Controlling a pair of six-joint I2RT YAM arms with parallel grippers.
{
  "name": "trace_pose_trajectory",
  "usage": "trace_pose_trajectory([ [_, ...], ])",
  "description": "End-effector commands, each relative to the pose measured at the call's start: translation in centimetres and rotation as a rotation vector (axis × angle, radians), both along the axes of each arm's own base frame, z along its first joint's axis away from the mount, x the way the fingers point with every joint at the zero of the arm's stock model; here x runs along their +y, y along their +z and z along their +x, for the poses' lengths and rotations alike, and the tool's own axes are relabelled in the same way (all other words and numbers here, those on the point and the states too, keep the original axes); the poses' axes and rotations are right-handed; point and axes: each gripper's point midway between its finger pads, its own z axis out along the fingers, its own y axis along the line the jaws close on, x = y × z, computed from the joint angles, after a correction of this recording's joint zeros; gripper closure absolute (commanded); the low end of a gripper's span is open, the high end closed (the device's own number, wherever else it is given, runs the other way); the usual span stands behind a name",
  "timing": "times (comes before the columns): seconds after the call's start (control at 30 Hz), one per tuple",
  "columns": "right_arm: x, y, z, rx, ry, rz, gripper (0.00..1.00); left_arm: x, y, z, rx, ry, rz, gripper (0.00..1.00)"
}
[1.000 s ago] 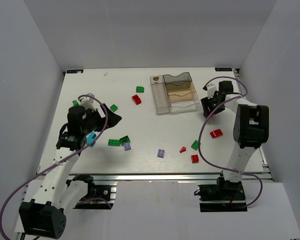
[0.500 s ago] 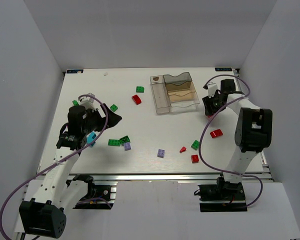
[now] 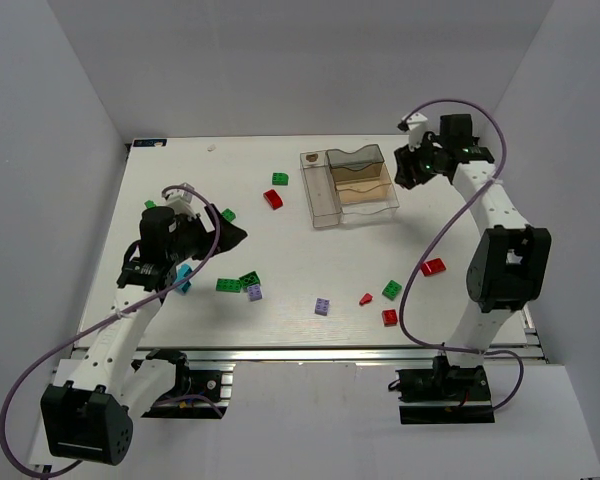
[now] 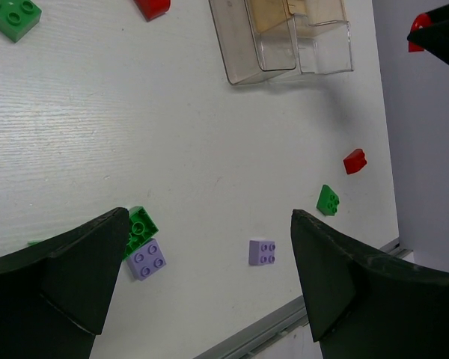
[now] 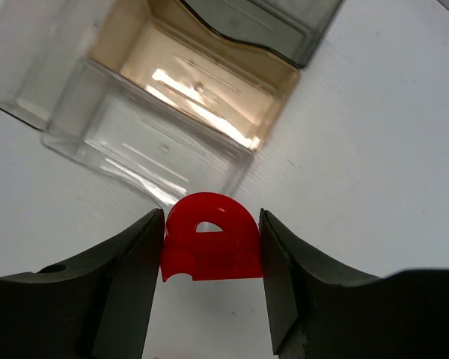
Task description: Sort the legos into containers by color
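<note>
The clear containers (image 3: 345,185) stand at the back of the table, right of centre, and also show in the right wrist view (image 5: 172,112) and the left wrist view (image 4: 284,37). My right gripper (image 3: 412,168) is shut on a red arched lego (image 5: 212,247), held above the table just off the containers' right end. My left gripper (image 3: 230,237) is open and empty, raised over the left half of the table. Below it lie a lilac lego (image 4: 147,259) touching a green one (image 4: 141,226), and a second lilac lego (image 4: 263,252).
Loose legos on the table: red (image 3: 272,198) and green (image 3: 280,179) left of the containers, green (image 3: 227,215), teal (image 3: 183,275) by the left arm, and red (image 3: 432,266), green (image 3: 390,290) and red (image 3: 389,317) at front right. Grey walls close three sides.
My right gripper has risen and moved back and a little left with the red lego, from the table right of the containers to their right end. My left arm shifted slightly.
</note>
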Motion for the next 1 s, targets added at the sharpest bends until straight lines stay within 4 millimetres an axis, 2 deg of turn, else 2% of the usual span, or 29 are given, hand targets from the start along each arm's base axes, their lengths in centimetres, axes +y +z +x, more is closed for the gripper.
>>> trace_pose_trajectory([
  [0.0,4.5,0.0,0.8,0.035,0.072,0.076,0.73,-0.6,2.7,0.6,-0.083,-0.035,-0.014,0.02],
  [0.07,6.2,-0.1,1.4,0.049,0.075,0.094,0.71,-0.7,2.9,0.6,-0.086,-0.035,-0.018,0.02],
  [0.1,6.6,-1.3,1.8,0.082,0.067,0.098,0.70,-0.7,2.9,0.5,-0.087,-0.034,-0.020,0.02],
  [0.17,7.5,-1.4,2.3,0.099,0.052,0.113,0.68,-0.7,3.1,0.4,-0.088,-0.031,-0.027,0.02],
  [0.2,7.8,-2.5,2.6,0.125,0.044,0.112,0.67,-0.7,3.2,0.3,-0.090,-0.030,-0.032,0.02],
  [0.27,7.9,-3.2,2.8,0.144,0.024,0.109,0.66,-0.7,3.2,0.2,-0.084,-0.022,-0.038,0.02],
  [0.33,7.3,-4.4,2.9,0.161,0.001,0.089,0.64,-0.5,3.5,-0.1,-0.087,-0.011,-0.046,0.02],
  [0.43,7.3,-5.5,2.4,0.184,0.006,0.072,0.57,-0.7,3.4,-0.3,-0.082,-0.004,-0.055,0.02],
  [0.57,7.2,-6.2,1.9,0.207,0.009,0.061,0.35,-0.6,3.0,0.4,-0.071,0.018,-0.066,0.02],
  [0.6,7.3,-6.2,1.9,0.208,0.013,0.061,0.34,-0.6,2.8,0.6,-0.062,0.024,-0.065,0.02],
  [0.63,7.2,-6.2,1.9,0.209,0.010,0.062,0.32,-0.3,3.2,1.2,-0.068,0.045,-0.059,0.02],
  [0.77,7.2,-5.4,2.0,0.194,0.007,0.067,0.29,1.0,2.0,4.0,-0.006,0.143,0.006,0.02],
  [0.83,7.0,-5.1,2.0,0.192,0.002,0.072,0.29,1.8,1.7,5.3,0.007,0.191,0.043,0.06],
  [0.9,7.1,-4.2,1.8,0.182,0.002,0.082,0.31,2.1,0.8,7.0,0.045,0.213,0.074,0.12],
  [0.93,6.9,-3.0,1.8,0.161,-0.003,0.088,0.34,2.2,0.5,7.6,0.059,0.223,0.088,0.13],
  [0.97,6.8,-2.4,1.6,0.150,-0.003,0.089,0.36,1.6,-0.4,8.9,0.095,0.213,0.098,0.16],
])
